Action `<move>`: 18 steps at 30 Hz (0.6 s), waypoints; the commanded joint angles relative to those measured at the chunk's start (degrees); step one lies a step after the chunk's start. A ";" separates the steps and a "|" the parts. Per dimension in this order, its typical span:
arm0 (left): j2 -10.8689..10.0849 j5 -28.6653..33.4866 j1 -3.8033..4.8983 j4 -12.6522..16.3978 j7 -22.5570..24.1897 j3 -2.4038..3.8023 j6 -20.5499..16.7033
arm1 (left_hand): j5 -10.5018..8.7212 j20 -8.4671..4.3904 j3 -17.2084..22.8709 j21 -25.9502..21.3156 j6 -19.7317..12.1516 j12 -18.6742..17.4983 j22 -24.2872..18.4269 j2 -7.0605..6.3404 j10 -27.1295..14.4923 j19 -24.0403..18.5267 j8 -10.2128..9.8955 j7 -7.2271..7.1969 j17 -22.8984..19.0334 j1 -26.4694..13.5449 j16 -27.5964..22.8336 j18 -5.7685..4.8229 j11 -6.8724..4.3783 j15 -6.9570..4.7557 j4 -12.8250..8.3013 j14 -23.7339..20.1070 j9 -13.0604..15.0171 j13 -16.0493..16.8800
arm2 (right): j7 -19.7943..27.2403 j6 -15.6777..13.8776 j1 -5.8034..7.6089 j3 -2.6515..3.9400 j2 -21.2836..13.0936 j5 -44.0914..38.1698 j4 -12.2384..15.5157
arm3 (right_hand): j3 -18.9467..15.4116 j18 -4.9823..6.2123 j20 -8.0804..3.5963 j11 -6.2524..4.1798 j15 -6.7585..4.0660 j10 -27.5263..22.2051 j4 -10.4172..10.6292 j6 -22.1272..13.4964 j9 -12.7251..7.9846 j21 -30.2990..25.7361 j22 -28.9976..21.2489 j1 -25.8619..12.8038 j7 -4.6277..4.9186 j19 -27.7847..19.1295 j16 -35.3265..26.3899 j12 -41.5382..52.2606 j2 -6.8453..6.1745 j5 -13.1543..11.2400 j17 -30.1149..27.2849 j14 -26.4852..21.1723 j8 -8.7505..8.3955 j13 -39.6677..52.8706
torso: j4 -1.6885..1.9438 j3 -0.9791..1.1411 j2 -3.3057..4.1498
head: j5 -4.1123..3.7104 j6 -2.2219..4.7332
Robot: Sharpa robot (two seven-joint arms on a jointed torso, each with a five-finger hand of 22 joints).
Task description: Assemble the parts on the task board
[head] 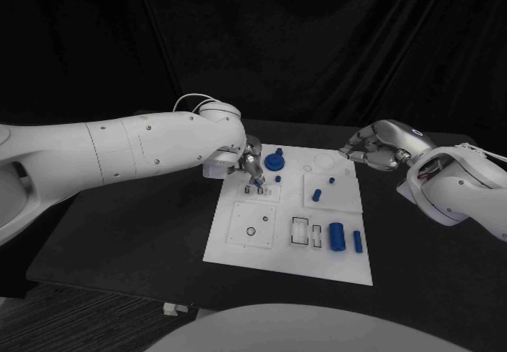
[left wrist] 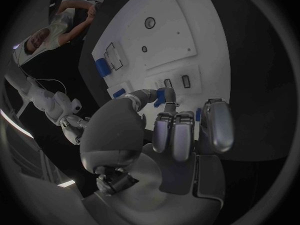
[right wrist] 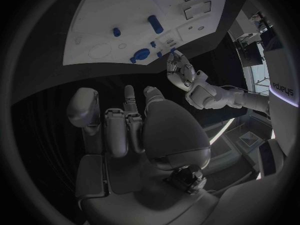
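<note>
Left hand (head: 250, 163) over the far-left part of the white task board (head: 243, 249), fingers pointing down, thumb and a finger pinched on a small blue part (left wrist: 159, 98) (best seen from the left wrist, where the piece sits between the fingertips (left wrist: 169, 96)). Directly beneath those fingertips, two small dark slots (head: 255, 190) in the board; contact with the board impossible to judge. Just beside the left hand, toward the board's middle, a blue knobbed part (head: 275, 160) standing upright, with a small blue peg (head: 278, 178) near its foot. Farther from the left hand, toward the right one, another small blue peg (head: 332, 180) and a short blue cylinder (head: 317, 195) upright on a raised square plate. Well away from both hands, at the near-right end of the board, a thick blue cylinder (head: 337, 236) and a thinner blue bar (head: 358, 241) lying side by side, next to two outlined rectangular recesses (head: 308, 232). Right hand (head: 377, 150) hanging above the table beyond the board's far-right corner, off the board, fingers curled inward with nothing visible in them (right wrist view shows its fingers (right wrist: 127, 125) drawn close together over bare black table (right wrist: 44, 85)). Between the right hand and the knobbed part, a faint round recess (head: 327, 160) in the board.
</note>
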 commanded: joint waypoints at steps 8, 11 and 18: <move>0.84 -0.69 -0.94 -0.36 0.17 0.05 0.16 | 5.79 0.06 9.30 0.30 2.63 -0.39 11.03 2.88 4.58 0.17 2.09 -2.19 15.14 1.15 0.59 0.20 -0.01 -0.24 -3.27 6.05 2.81 12.28 | -0.89 0.08 -0.19 0.04 -0.08 -0.12 0.02 | 0.24 0.60 -0.35 -0.42 -0.42 5.87 -0.10 0.20 0.86 -0.61 7.99 1.52 -0.43 0.05 -0.97 0.95 -0.45 0.91 7.87 4.08 0.79 15.12 | 0.02 0.02 -0.02 | 0.01 -0.01; 1.01 -0.69 -1.20 -0.43 0.14 0.05 0.03 | 5.79 0.06 9.30 0.30 2.63 -0.39 11.03 2.88 4.58 0.17 2.09 -2.19 15.14 1.15 0.59 0.20 -0.01 -0.24 -3.27 6.05 2.81 12.28 | -0.90 0.05 -0.19 0.04 -0.11 -0.12 0.02 | 0.24 0.60 -0.35 -0.42 -0.42 5.87 -0.10 0.20 0.86 -0.61 7.99 1.52 -0.43 0.05 -0.97 0.95 -0.45 0.91 7.87 4.08 0.79 15.12 | 0.02 0.03 0.00 | 0.13 -0.01; 1.39 -2.31 -1.66 -0.55 0.22 0.05 -0.09 | 5.83 0.06 9.14 0.44 2.64 -0.26 11.06 3.01 4.66 0.25 1.94 -2.17 15.14 1.13 0.59 0.17 0.00 -0.24 -3.43 6.05 2.71 12.39 | -0.87 0.00 -0.20 0.04 -0.05 -0.12 0.00 | 0.24 0.60 -0.35 -0.42 -0.42 5.87 -0.10 0.20 0.86 -0.61 7.99 1.52 -0.43 0.05 -0.97 0.95 -0.45 0.91 7.87 4.08 0.79 15.12 | 0.01 0.00 -0.02 | 0.14 -0.01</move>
